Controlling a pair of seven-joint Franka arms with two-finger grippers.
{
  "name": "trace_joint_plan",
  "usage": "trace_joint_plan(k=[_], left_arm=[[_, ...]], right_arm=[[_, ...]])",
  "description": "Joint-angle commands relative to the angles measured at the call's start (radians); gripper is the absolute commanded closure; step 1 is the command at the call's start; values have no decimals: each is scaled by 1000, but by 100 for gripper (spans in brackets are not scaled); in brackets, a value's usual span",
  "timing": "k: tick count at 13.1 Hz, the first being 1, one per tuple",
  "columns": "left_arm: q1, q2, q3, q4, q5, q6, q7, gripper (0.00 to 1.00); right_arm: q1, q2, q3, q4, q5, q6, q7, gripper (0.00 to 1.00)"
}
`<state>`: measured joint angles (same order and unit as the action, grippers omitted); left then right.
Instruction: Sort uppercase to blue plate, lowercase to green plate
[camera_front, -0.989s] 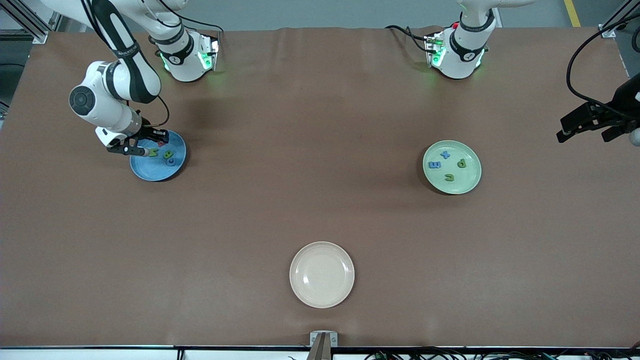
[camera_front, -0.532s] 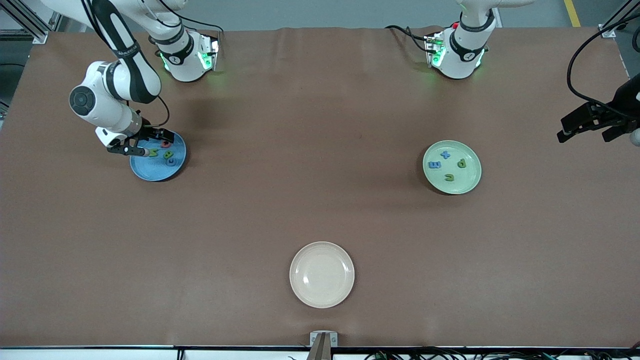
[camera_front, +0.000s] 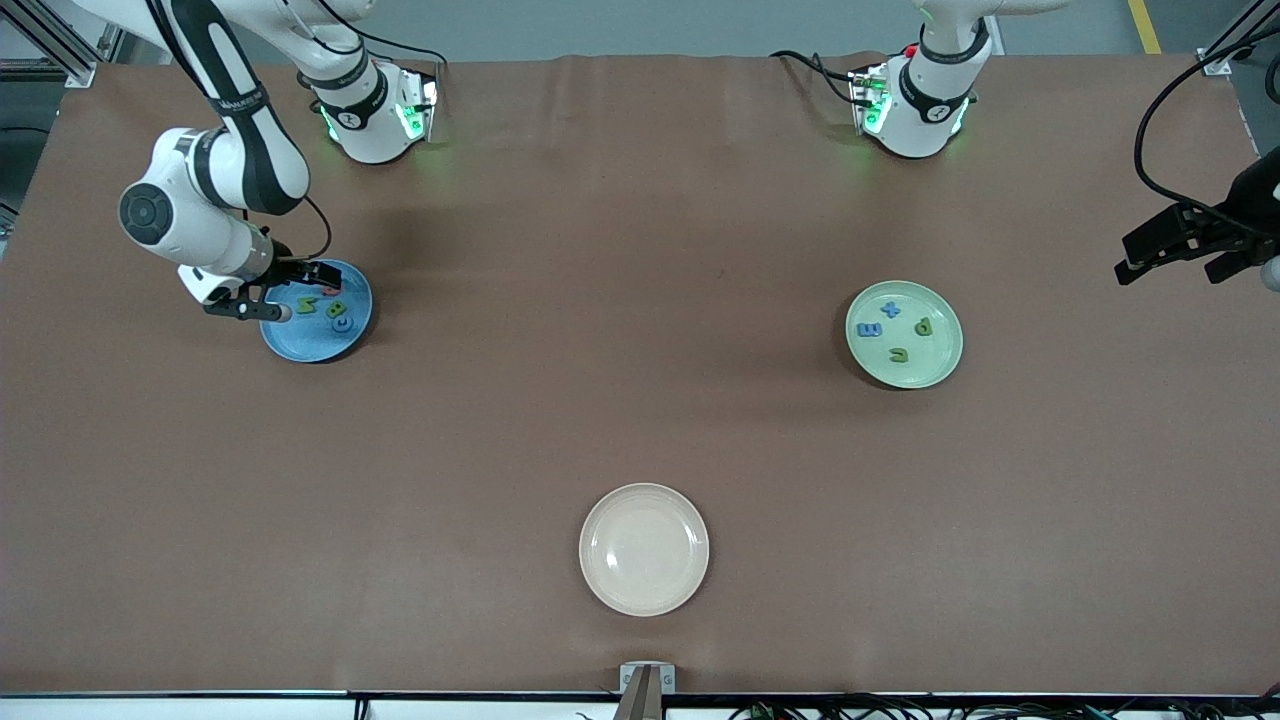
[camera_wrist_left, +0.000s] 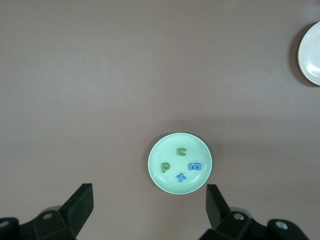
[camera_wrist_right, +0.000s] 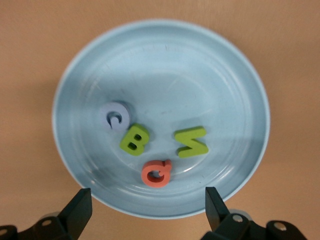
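Blue plate (camera_wrist_right: 90, 60) holds all four uppercase letters (camera_wrist_right: 156, 173) under the released right gripper (camera_front: 270, 295), lowercase letters (camera_front: 893, 331) on green plate (camera_front: 945, 350), left gripper (camera_front: 1170, 250) idle, splayed; lift straight up without nudging the rim.

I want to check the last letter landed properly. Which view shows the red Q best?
The right wrist view: the red Q lies flat in the blue plate, beside the green B. The front view shows only a red speck by the right claw. The left wrist view misses it.
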<state>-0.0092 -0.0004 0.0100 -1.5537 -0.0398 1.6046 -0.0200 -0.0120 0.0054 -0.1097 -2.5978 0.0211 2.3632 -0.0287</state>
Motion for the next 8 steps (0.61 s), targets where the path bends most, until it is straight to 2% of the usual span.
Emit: trace_joint_plan(k=[1,6,8], left_arm=[[3,-26,1,-12,-6,-9,5,1],[5,-24,-1,-16,-6,-9,3,1],[5,-24,1,-14,-6,-9,3,1]], right_arm=[[-13,-16,15,124,2,-157,-14,0],[24,1,13,502,-1,-556,-4,0],[41,8,13,608,-1,-619,-2,0]])
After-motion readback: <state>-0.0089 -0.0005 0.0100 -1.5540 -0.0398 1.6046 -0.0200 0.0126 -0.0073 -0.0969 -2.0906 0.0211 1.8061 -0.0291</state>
